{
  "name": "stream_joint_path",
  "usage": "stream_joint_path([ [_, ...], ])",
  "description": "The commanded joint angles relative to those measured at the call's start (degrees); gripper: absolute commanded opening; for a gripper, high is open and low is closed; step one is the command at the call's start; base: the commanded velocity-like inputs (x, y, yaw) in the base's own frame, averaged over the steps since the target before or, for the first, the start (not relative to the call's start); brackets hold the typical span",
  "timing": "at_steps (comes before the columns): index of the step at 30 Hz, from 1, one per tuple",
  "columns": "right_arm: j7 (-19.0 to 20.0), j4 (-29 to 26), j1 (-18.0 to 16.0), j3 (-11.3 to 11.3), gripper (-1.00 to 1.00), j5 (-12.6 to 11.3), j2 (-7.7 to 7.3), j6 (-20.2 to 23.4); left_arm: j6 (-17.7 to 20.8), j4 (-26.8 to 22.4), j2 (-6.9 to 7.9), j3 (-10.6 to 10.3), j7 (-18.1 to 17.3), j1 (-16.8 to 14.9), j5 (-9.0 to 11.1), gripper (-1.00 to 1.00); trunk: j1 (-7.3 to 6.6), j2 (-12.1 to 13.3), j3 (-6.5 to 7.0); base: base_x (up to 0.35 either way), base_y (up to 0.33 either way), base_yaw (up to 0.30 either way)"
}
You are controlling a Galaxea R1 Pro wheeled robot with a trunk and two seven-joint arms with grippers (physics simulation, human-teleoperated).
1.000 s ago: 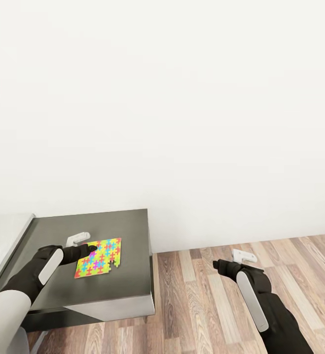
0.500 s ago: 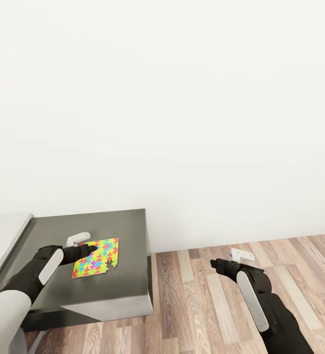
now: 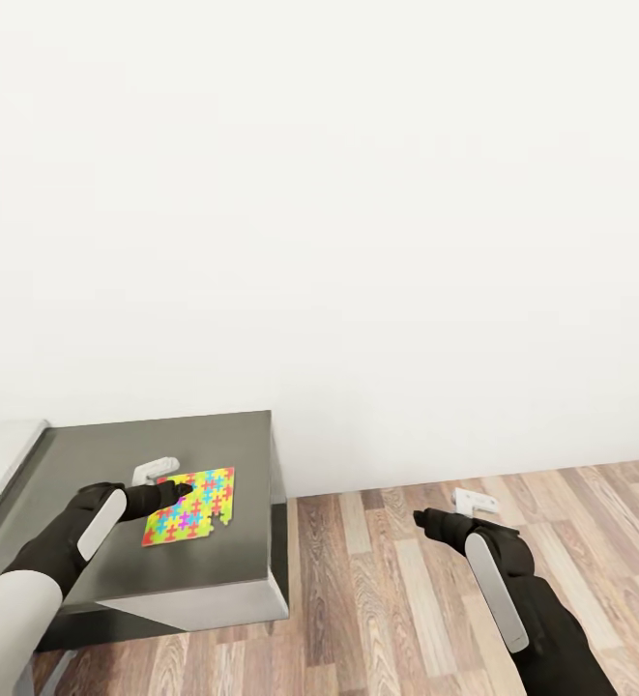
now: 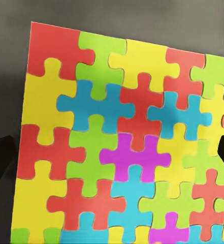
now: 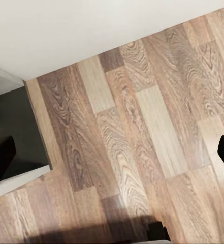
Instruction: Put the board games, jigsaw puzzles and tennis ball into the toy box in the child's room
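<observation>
Jaws of the left gripper (image 3: pixel 169 498) look spread: in the left wrist view its dark fingertips (image 4: pixel 1 160) stand at the two far edges of the picture, with the jigsaw puzzle (image 4: pixel 122 147) held between them. The jaws of the right gripper (image 3: pixel 425 519) are spread too, with nothing between them; the right wrist view looks past them to the wood-plank floor (image 5: pixel 137 132) and a corner of the worktop (image 5: pixel 10 117).

Nearest to the robot, in the head view, the right arm hangs over the floor (image 3: pixel 435 580), well apart from the worktop (image 3: pixel 222 561). The left arm reaches over the dark grey part of the worktop, and its gripper is over the far left part of the jigsaw puzzle (image 3: pixel 191 507). The puzzle is held by the left gripper over the dark top, with one corner piece missing on the side toward the floor. Behind all this is the plain white wall (image 3: pixel 358 193).

As for progress, I judge that this puzzle is already picked up, but it is not yet in the toy box. The toy box, the board games, the second puzzle and the tennis ball cannot be checked from here, so I cannot say how much of the task is already done. The step in hand seems to be the carrying of this puzzle; because it is thin and flat, this may need care.
</observation>
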Motion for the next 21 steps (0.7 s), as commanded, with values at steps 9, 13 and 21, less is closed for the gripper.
stream_joint_path([
  [9,-0.6,0.0,0.0,0.1,1.0,-0.6,-0.06,0.1,0.2,0.0,0.02,-0.2,-0.1,0.0,-0.1,1.0,0.03,-0.1,-0.1,0.0,-0.157,0.0],
  [13,-0.6,0.0,0.0,0.1,1.0,-0.6,-0.06,0.1,0.2,0.0,0.01,-0.1,-0.1,0.0,-0.1,1.0,0.03,-0.1,-0.1,0.0,-0.162,0.0],
  [21,-0.5,-0.1,0.0,0.1,1.0,-0.6,-0.06,0.1,0.2,0.0,0.01,-0.1,-0.1,0.0,-0.1,1.0,0.03,-0.1,-0.1,0.0,-0.147,0.0],
])
